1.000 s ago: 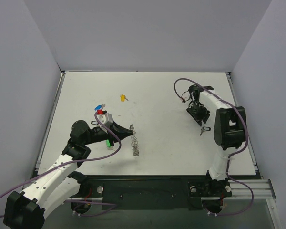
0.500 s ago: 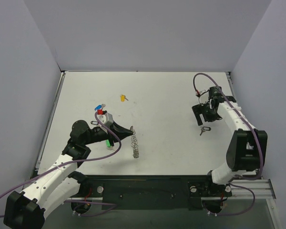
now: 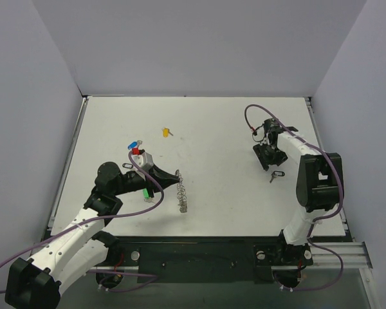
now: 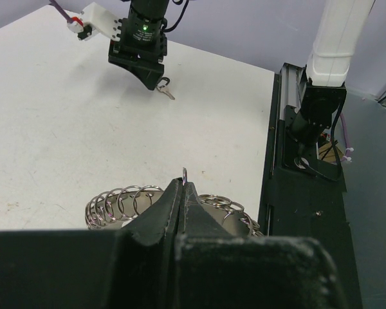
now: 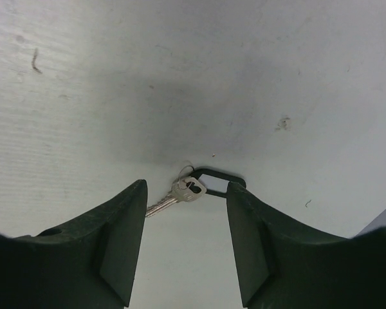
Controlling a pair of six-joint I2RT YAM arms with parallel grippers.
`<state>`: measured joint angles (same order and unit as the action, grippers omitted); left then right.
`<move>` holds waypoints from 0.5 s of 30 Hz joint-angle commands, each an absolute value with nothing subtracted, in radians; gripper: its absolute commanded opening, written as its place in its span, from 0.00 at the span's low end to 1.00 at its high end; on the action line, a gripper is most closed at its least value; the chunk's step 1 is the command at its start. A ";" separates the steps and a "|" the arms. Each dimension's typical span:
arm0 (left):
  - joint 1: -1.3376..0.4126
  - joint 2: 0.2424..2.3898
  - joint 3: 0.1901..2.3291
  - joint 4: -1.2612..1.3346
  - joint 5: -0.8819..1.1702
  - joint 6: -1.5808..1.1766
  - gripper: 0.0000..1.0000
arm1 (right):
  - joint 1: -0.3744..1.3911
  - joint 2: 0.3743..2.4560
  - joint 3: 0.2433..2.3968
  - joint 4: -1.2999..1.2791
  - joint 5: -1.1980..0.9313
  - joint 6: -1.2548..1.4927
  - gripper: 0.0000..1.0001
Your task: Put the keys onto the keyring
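Note:
My left gripper point(image 3: 172, 176) is shut on a thin wire end of the keyring point(image 3: 183, 192), a silvery coiled ring held above the white table point(image 3: 219, 135). In the left wrist view its coils point(image 4: 123, 201) spread behind the shut jaws point(image 4: 183, 187). My right gripper point(image 3: 269, 157) stands open, pointing down at a silver key with a black loop point(image 3: 276, 174). The right wrist view shows that key point(image 5: 188, 190) lying on the table between the open fingertips point(image 5: 186, 201), its black loop point(image 5: 220, 182) beside the right finger. Green point(image 3: 146, 192), blue point(image 3: 134, 143) and yellow point(image 3: 166, 132) keys lie apart on the table.
A small black loop point(image 3: 127, 165) lies just beyond my left wrist. The black base rail point(image 3: 199, 257) runs along the near edge, also seen at the right of the left wrist view as a rail point(image 4: 302, 167). Grey walls close the table's back and sides.
The right arm swung out to the right and came back, its gripper again over the black-looped key. The left arm and keyring have not moved.

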<state>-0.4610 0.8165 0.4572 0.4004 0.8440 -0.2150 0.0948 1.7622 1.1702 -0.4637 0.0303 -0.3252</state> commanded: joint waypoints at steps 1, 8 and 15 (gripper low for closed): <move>-0.453 0.807 0.514 0.439 0.848 -0.199 0.00 | 0.097 1.795 1.204 -0.537 0.115 -0.334 0.47; -0.453 0.811 0.515 0.442 0.850 -0.201 0.00 | 0.103 1.844 1.216 -0.555 0.118 -0.344 0.37; -0.453 0.811 0.517 0.442 0.853 -0.202 0.00 | 0.104 1.858 1.219 -0.557 0.118 -0.348 0.33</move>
<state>-0.4610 0.8165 0.4576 0.3996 0.8444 -0.2138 0.0990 1.8542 1.1866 -0.5056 0.0906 -0.3412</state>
